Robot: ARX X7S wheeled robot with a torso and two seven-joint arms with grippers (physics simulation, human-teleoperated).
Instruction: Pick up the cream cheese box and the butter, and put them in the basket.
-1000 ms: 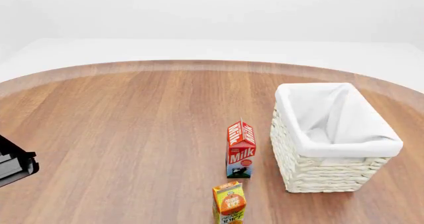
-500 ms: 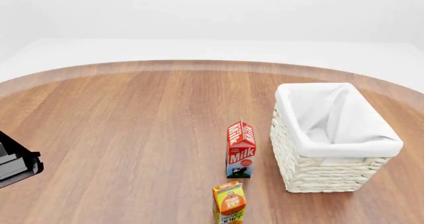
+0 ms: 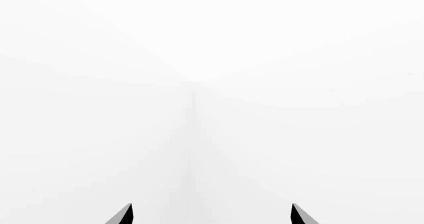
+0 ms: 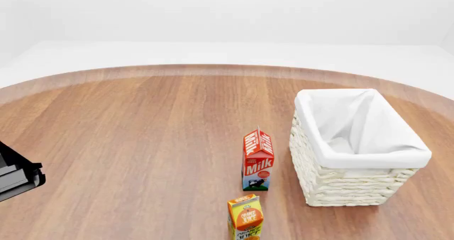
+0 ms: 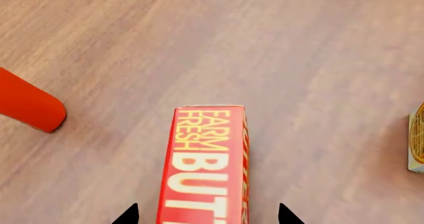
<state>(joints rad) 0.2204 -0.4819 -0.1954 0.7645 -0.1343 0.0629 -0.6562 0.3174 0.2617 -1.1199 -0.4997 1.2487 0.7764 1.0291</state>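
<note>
The butter (image 5: pixel 206 164), a red-orange box with yellow "FARM FRESH BUTTER" lettering, lies flat on the wooden table in the right wrist view. My right gripper (image 5: pixel 206 216) is open, one fingertip (image 5: pixel 129 215) on each side of the box with a gap to it. The white wicker basket (image 4: pixel 341 184) with its cloth lining stands at the right in the head view. My left gripper (image 3: pixel 212 215) is open and faces bare white walls, nothing between its fingertips. Only a dark part of the left arm (image 4: pixel 18 173) shows at the head view's left edge. The cream cheese box is out of view.
A red-and-white milk carton (image 4: pixel 258 160) stands just left of the basket. An orange juice carton (image 4: pixel 245 217) stands in front of it at the bottom edge. In the right wrist view a rounded red thing (image 5: pixel 27 107) and a tan thing (image 5: pixel 417 144) lie near the butter.
The dark part of the left arm at the head view's left edge has shifted slightly. The cartons and the basket have not moved.
</note>
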